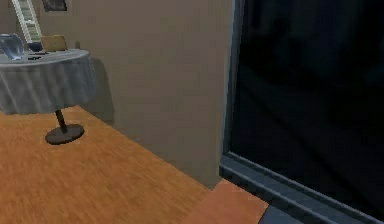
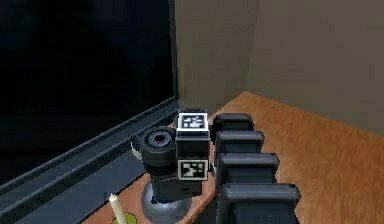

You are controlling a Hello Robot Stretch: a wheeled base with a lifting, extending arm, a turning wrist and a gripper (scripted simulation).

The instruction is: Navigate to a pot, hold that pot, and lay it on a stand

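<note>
Here, the dark two-finger gripper [image 2: 146,147] sits near centre; a grey rounded metallic shape [image 2: 168,203], possibly the pot, lies at its six o'clock; jaw state and hold cannot be told.

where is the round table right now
The round table is in the forward view's upper left, by the beige wall, well left of the dark glass door.
</note>
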